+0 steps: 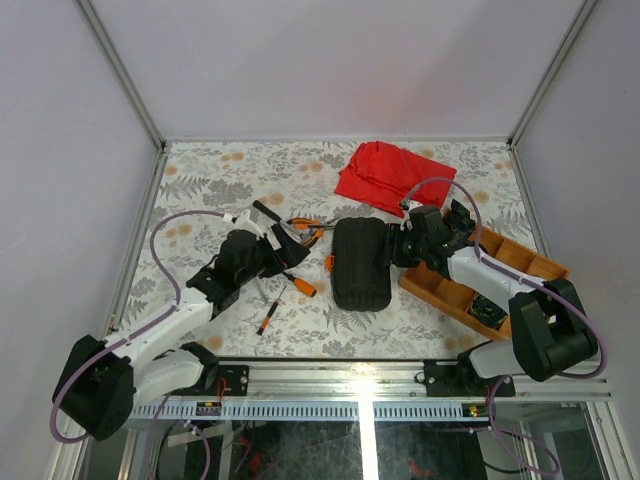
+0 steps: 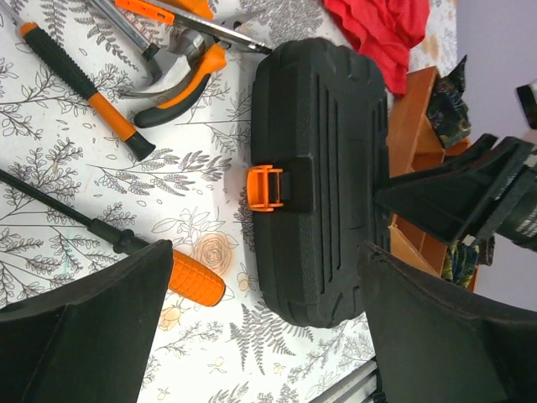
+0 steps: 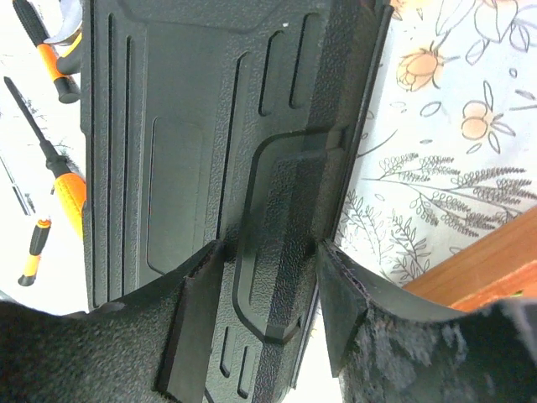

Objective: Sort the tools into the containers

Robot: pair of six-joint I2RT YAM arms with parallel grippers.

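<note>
The black ribbed plastic tool case (image 1: 360,265) lay shut on the floral-patterned desk (image 1: 200,180), its small orange latch (image 2: 267,186) facing the left gripper (image 2: 267,252), which hovered just off that side with its jaws spread wide and nothing between them. On the opposite side of the case the right gripper (image 3: 267,260) pinched the raised handle moulding (image 3: 281,193), one finger pressed against each flank. The step in hand looked to be unlatching, and it would go best with the right gripper holding the case pinned so it could not skid, while one left fingertip hooked under the free lip of the latch and drew it away from the case instead of shoving the body sideways. The tools all lay out on the latch side of the case: orange-handled pliers (image 2: 180,80), a slim black-and-orange screwdriver (image 2: 88,88), a long-shafted driver with an orange grip (image 2: 189,281) just beside the case, and a small screwdriver (image 1: 268,318) further off. A brown wooden compartment tray (image 1: 490,275) sat on the handle side of the case and a crumpled red cloth (image 1: 395,175) beyond its far end. The moulded slots inside the case were hidden, whether the latch was fully seated could not be told, the tray's contents were too small to name, and the left arm covered part of the tool cluster from above
</note>
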